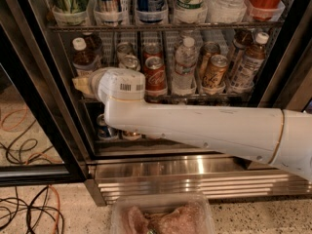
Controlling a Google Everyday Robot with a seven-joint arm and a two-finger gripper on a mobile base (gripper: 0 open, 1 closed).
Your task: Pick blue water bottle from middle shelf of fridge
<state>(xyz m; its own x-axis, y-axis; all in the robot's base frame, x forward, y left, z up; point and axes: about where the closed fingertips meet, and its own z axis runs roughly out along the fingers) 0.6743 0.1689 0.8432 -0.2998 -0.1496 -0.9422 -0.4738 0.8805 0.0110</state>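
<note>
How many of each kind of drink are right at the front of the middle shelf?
Front row of the dark wire middle shelf:
Brown-drink plastic bottles with white caps: 2
Clear plastic water bottle: 1
Metal cans, silver, red, gold: 3
Total: 6
The robot's gripper is at the shelf's left end, by the left brown bottle.
</note>
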